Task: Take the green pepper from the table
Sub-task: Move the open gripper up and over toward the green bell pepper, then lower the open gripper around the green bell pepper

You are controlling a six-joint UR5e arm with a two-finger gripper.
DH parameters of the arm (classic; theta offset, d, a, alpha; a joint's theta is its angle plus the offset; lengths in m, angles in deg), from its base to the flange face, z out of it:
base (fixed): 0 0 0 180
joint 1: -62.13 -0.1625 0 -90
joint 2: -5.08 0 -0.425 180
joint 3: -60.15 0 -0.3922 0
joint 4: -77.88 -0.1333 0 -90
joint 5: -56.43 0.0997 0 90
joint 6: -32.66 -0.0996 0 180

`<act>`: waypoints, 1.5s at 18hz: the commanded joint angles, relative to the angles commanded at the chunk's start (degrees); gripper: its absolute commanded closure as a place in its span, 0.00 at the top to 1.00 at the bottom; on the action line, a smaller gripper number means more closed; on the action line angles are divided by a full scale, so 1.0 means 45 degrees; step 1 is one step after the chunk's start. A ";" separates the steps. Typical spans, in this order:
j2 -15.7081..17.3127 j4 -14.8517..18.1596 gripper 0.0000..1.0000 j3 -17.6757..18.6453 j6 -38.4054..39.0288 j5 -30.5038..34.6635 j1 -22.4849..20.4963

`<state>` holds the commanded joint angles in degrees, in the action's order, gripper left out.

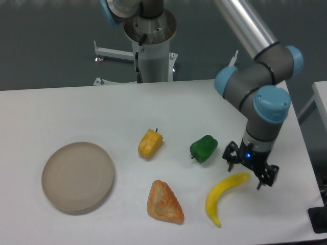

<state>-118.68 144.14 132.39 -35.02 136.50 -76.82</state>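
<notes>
The green pepper (204,148) is small, glossy and dark green, and it lies on the white table (66,112) right of centre. My gripper (249,173) hangs to the right of the pepper and a little nearer the front, just over the upper end of a banana. Its two fingers stand apart and hold nothing. A clear gap separates the gripper from the pepper.
A yellow pepper (150,144) lies left of the green one. A yellow banana (225,195) lies at the front right, under the gripper. A croissant (164,202) lies at the front centre. A round beige plate (77,176) sits at the left. The robot base (152,46) stands behind the table.
</notes>
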 joint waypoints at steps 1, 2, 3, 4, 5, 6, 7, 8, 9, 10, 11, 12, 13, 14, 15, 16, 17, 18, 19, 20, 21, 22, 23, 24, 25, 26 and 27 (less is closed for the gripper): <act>0.0156 0.0137 1.00 0.0370 0.0000 -0.0116 -0.0155; 0.0409 0.0139 1.00 0.0857 -0.0078 -0.0195 -0.0292; 0.0702 0.0119 1.00 0.1384 -0.0156 -0.0234 -0.0410; 0.0937 0.0080 1.00 0.1834 -0.0156 -0.0235 -0.0469; 0.1190 0.0080 1.00 0.2206 -0.0156 -0.0235 -0.0489; 0.1425 0.0041 1.00 0.2596 -0.0176 -0.0215 -0.0508; 0.1601 0.0002 1.00 0.2929 -0.0215 -0.0215 -0.0509; 0.1719 -0.0037 1.00 0.3145 -0.0215 -0.0196 -0.0509; 0.1836 -0.0056 1.00 0.3360 -0.0292 -0.0176 -0.0509; 0.1954 -0.0076 1.00 0.3536 -0.0448 -0.0195 -0.0489; 0.1974 -0.0076 1.00 0.3692 -0.0565 -0.0176 -0.0470; 0.1994 -0.0115 1.00 0.3810 -0.0586 -0.0195 -0.0431; 0.1994 -0.0289 1.00 0.3888 -0.0586 -0.0196 -0.0392; 0.1994 -0.0407 1.00 0.3928 -0.0586 -0.0196 -0.0391; 0.2013 -0.0466 1.00 0.4044 -0.0586 -0.0176 -0.0372; 0.2013 -0.0505 1.00 0.4142 -0.0663 -0.0195 -0.0333; 0.1975 -0.0641 1.00 0.4163 -0.0780 -0.0176 -0.0313; 0.1955 -0.0836 1.00 0.4221 -0.0801 -0.0176 -0.0275; 0.1935 -0.0954 1.00 0.4318 -0.0801 -0.0176 -0.0274; 0.1916 -0.1052 1.00 0.4338 -0.0801 -0.0176 -0.0274; 0.1877 -0.1130 1.00 0.4377 -0.0801 -0.0176 -0.0274; 0.1877 -0.1150 1.00 0.4474 -0.0801 -0.0176 -0.0274; 0.1857 -0.1189 1.00 0.4611 -0.0801 -0.0176 -0.0274; 0.1857 -0.1189 1.00 0.4651 -0.0820 -0.0176 -0.0255; 0.1857 -0.1189 1.00 0.4690 -0.0821 -0.0176 -0.0255; 0.1857 -0.1189 1.00 0.4748 -0.0821 -0.0195 -0.0255; 0.1857 -0.1209 1.00 0.4787 -0.0801 -0.0196 -0.0216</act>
<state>-110.32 138.70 153.93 -38.62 135.62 -77.79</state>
